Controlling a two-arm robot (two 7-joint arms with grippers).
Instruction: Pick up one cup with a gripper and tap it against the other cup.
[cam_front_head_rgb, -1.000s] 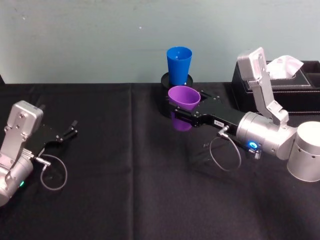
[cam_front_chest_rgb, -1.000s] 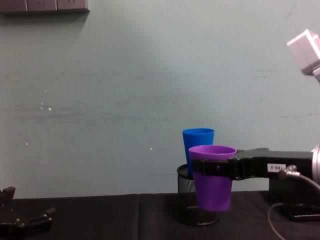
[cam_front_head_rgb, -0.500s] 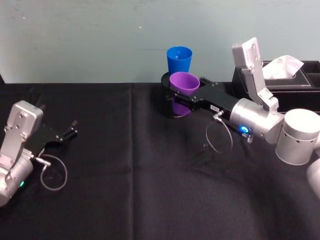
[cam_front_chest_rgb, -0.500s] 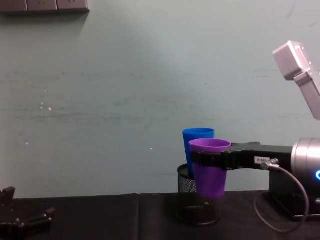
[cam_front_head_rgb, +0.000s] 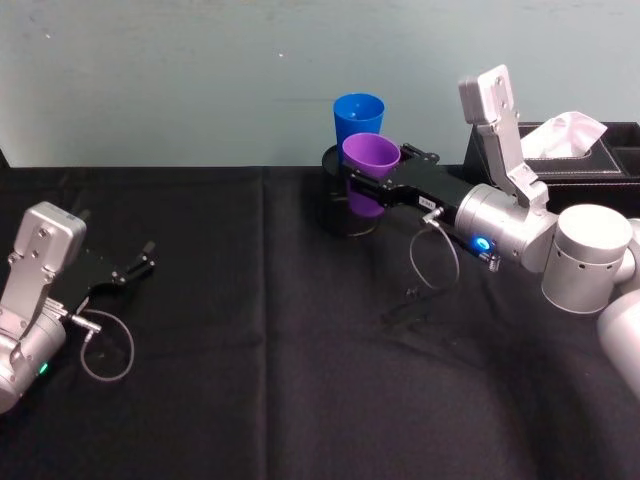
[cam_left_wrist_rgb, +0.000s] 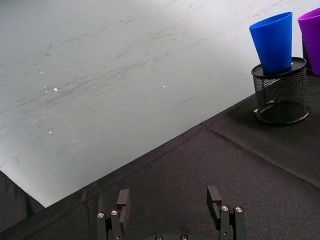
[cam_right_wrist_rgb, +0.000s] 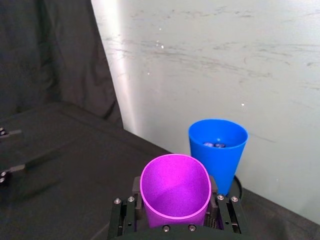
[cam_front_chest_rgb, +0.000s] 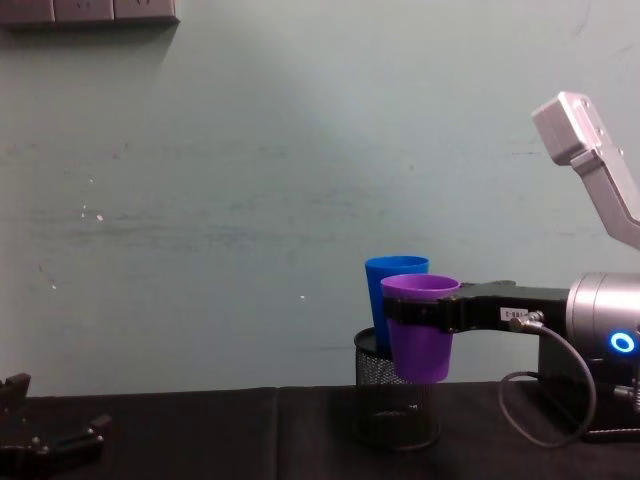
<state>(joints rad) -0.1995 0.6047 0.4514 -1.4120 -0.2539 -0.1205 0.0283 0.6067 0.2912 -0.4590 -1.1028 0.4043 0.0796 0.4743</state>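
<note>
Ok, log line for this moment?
right tool: shut on purple cup, raised | purple cup: in front of blue cup, contact unclear | blue cup: in mesh holder | left tool: open, parked left

right arm (cam_front_head_rgb: 510, 232) silver-grey | right tool (cam_front_head_rgb: 372, 180) black, white label (cam_front_head_rgb: 428, 203) | blue light ring (cam_front_head_rgb: 483, 244) | looped cable (cam_front_head_rgb: 437, 264)

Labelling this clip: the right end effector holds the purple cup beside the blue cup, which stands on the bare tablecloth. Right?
No. The blue cup stands in the black mesh pen holder, not on the tablecloth; the left wrist view shows it. The right end effector does hold the purple cup beside it.
</note>
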